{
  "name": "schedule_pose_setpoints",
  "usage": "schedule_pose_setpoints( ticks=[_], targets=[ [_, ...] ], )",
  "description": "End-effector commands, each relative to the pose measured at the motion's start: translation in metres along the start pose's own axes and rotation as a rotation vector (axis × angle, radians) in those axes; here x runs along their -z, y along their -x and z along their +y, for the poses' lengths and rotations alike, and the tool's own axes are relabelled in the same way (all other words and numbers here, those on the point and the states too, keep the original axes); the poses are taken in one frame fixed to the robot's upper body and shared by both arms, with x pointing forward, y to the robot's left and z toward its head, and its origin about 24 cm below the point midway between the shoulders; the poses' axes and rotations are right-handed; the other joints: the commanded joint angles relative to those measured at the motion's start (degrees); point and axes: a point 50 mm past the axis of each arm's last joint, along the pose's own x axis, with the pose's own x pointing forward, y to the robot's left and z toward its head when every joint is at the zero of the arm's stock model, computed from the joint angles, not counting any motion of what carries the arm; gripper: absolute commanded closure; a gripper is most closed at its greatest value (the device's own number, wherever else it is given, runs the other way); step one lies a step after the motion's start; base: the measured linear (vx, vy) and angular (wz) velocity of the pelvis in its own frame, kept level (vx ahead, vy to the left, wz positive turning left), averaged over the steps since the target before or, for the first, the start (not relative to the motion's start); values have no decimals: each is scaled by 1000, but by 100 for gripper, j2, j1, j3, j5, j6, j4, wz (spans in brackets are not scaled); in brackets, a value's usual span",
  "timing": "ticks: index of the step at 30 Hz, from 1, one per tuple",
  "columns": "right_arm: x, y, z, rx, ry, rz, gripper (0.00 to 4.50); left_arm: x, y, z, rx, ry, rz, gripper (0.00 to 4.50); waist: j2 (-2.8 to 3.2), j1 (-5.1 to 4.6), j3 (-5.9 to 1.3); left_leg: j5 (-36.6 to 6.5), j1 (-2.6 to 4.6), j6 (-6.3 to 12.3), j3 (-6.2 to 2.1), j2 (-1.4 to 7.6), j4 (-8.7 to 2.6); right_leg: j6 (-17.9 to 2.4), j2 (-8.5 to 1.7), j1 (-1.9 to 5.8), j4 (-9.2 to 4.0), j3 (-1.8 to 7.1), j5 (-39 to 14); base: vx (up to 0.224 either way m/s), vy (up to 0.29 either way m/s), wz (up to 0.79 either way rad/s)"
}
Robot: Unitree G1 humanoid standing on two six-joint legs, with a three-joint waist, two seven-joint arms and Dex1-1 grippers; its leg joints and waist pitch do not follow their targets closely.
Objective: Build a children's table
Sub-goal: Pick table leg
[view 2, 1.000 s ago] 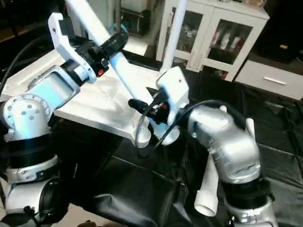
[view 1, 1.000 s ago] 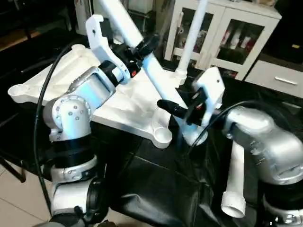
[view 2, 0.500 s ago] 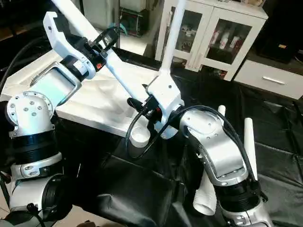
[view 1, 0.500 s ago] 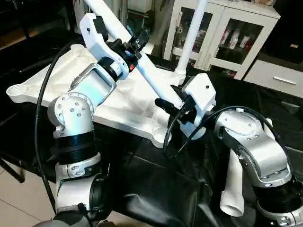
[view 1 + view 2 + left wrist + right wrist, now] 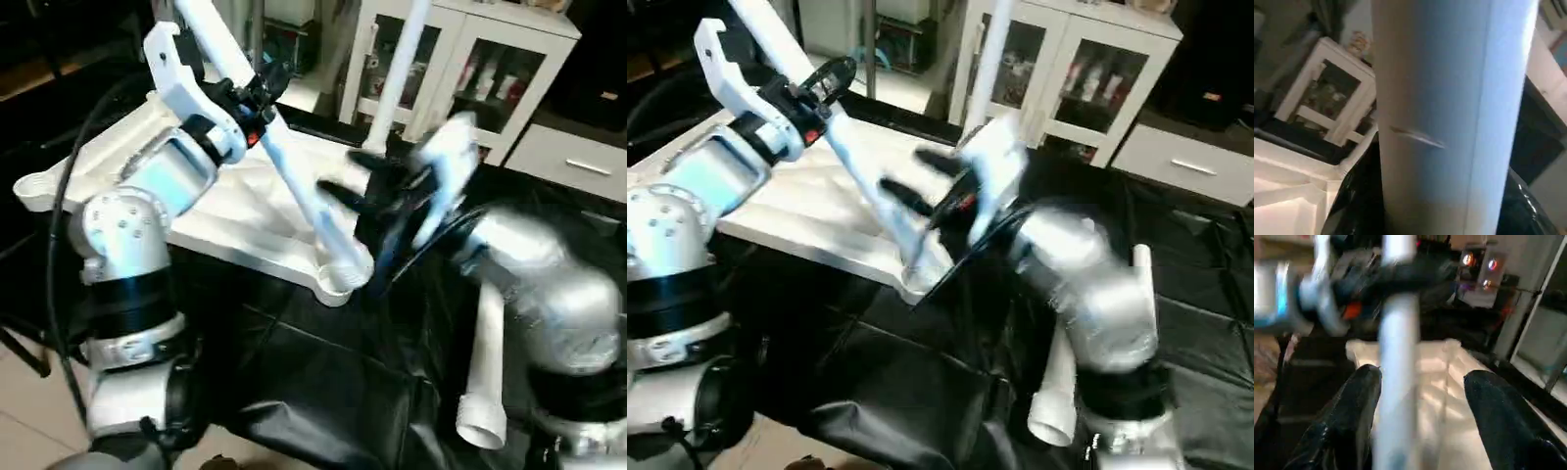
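Note:
The children's table top [image 5: 108,166] lies upside down, ribs up, on black cloth. One white leg [image 5: 402,59] stands upright in a far corner socket. My left gripper [image 5: 257,90] is shut on a second leg [image 5: 294,186], which slants down to the near corner socket [image 5: 343,276]. In the left wrist view this leg [image 5: 1449,98] runs between the black fingers [image 5: 1352,210]. My right gripper [image 5: 351,178] is open beside the leg's lower half, blurred by motion. The right wrist view has the leg [image 5: 1396,357] between the spread fingers [image 5: 1347,421], close to one.
Two spare legs [image 5: 485,362] [image 5: 1141,294] lie on the black cloth [image 5: 323,392] at the right. A white cabinet with glass doors [image 5: 490,69] stands behind the table. Tiled floor shows at the lower left.
My right gripper has opened off the slanted leg's lower end and risen beside it. The left arm has swung further left, still holding the leg, whose foot now meets the near corner socket.

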Motion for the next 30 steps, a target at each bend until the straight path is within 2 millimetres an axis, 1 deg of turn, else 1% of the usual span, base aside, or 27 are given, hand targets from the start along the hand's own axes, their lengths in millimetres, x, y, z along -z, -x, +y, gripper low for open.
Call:
schedule_pose_setpoints(
  ticks=[1,2,3,4,5,6,9,10,13,14,18,19,20,23,24,25,26,29,30],
  targets=[
    [-5,8,-11,-19,-72,-11,116,5,-2,-15,116,-27,55,289,96,-10,-369,-690,54,-145,-30,155,-389,-759,-304,316,-321,253,-646,0,0,0],
    [-5,13,-18,-79,-109,30,114,6,-1,-22,209,-47,98,289,95,-4,-374,-692,55,-129,-29,147,-388,-791,-301,331,-313,247,-620,0,0,0],
    [-5,14,-19,-90,-116,38,114,6,0,-23,227,-50,106,289,102,-1,-381,-682,65,-130,-28,142,-381,-820,-285,333,-305,242,-598,0,0,0],
    [-5,16,-20,-108,-125,51,114,7,0,-25,254,-55,119,289,102,12,-379,-649,66,-135,-21,148,-375,-839,-292,323,-306,248,-533,0,0,0],
    [-2,19,-20,-143,-127,87,114,7,1,-28,289,-61,135,289,90,12,-376,-585,36,-146,-17,146,-374,-904,-307,350,-301,249,-434,0,0,0],
    [1,23,-19,-204,-149,104,114,6,1,-31,326,-68,145,289,83,10,-386,-544,26,-108,-13,135,-360,-955,-305,373,-294,247,-356,0,0,0],
    [6,29,-15,-307,-182,160,114,2,-1,-39,416,-82,160,289,75,20,-381,-545,19,-33,-12,150,-355,-1012,-330,380,-305,251,-455,0,0,0],
    [6,29,-15,-307,-182,160,114,2,-1,-39,416,-82,160,289,66,12,-376,-547,14,-29,-14,147,-358,-1009,-328,382,-313,249,-508,0,0,0],
    [14,32,-9,-359,-177,261,114,-3,-2,-46,481,-107,160,289,77,6,-368,-622,22,-69,-21,156,-361,-987,-337,372,-335,245,-775,0,0,0],
    [16,32,-8,-370,-183,278,114,-4,-3,-47,494,-112,158,289,76,16,-367,-654,38,-77,-19,161,-360,-961,-332,365,-344,247,-853,0,0,0],
    [25,32,-6,-348,-186,365,114,-12,-3,-56,563,-144,153,289,73,14,-361,-716,36,-145,-26,164,-366,-951,-335,347,-353,242,-984,0,0,0],
    [25,32,-6,-348,-186,365,114,-12,-3,-56,563,-144,153,289,72,14,-363,-724,39,-163,-26,165,-364,-943,-335,348,-348,242,-995,0,0,0],
    [30,33,-6,-358,-189,396,114,-18,-3,-60,604,-169,157,289,84,23,-364,-719,38,-175,-26,162,-363,-936,-338,347,-350,244,-977,0,0,0],
    [31,33,-5,-368,-194,401,114,-20,-3,-62,626,-180,162,289,78,27,-364,-715,34,-181,-24,163,-363,-949,-336,349,-338,245,-933,0,0,0],
    [32,33,-4,-386,-202,403,114,-22,-3,-65,654,-188,168,289,96,29,-365,-725,39,-183,-23,161,-361,-965,-333,343,-343,243,-904,0,0,0],
    [32,32,-2,-395,-203,403,114,-22,-3,-67,669,-188,175,289,94,30,-372,-717,38,-188,-24,163,-360,-977,-333,350,-330,242,-869,0,0,0],
    [32,32,-2,-396,-203,403,114,-22,-3,-67,672,-188,176,290,107,32,-373,-706,36,-192,-28,166,-361,-1006,-333,350,-322,240,-795,0,0,0],
    [35,30,1,-419,-191,416,114,-17,-4,-72,712,-191,204,290,99,30,-371,-731,31,-205,-27,167,-362,-1058,-340,361,-319,241,-760,0,0,0],
    [37,28,2,-431,-184,427,114,-13,-4,-74,738,-194,228,290,118,34,-376,-718,36,-199,-26,166,-359,-1072,-343,361,-314,243,-736,0,0,0]
  ],
)
